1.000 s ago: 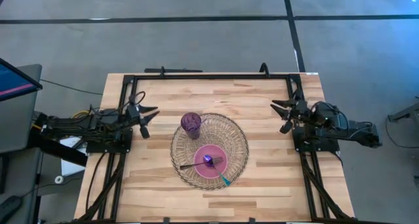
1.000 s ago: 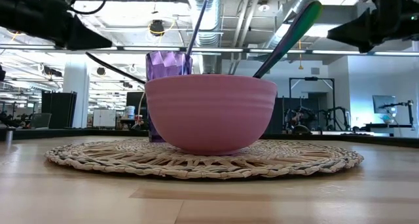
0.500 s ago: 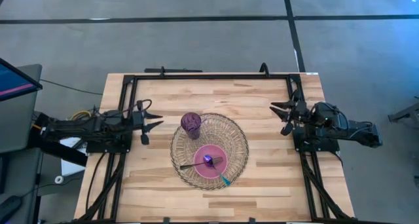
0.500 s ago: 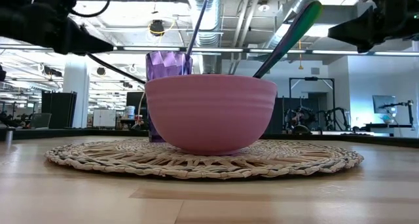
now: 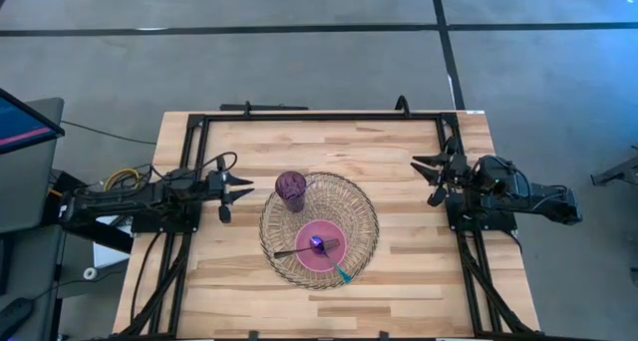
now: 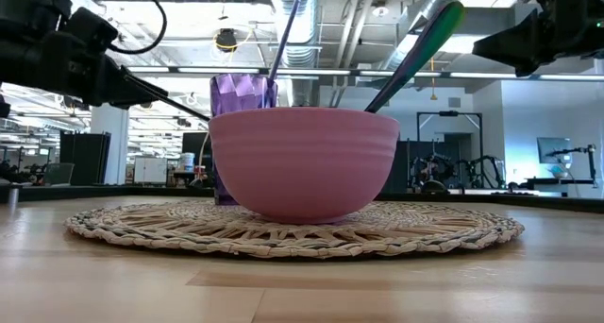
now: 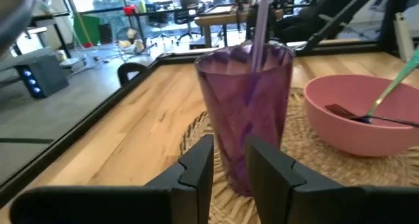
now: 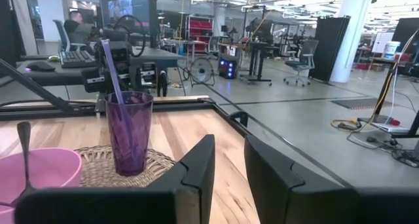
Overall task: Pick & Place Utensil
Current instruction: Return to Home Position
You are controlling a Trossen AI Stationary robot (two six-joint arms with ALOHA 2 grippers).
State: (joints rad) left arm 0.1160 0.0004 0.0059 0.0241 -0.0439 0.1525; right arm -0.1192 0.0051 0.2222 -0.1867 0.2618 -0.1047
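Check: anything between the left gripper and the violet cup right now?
Nothing visible. The left gripper sits open beside the violet cup, with only bare table and the edge of the woven mat between them. The straw stands inside the cup. The right gripper waits at the table's right side.

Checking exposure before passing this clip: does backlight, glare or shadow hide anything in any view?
High view: even light, only soft shadows; pink bowl and violet cup read plainly. Low view: bright ceiling lights behind turn the left gripper and right gripper into dark silhouettes. Left wrist view: background windows are blown out, yet the cup's straw is legible.
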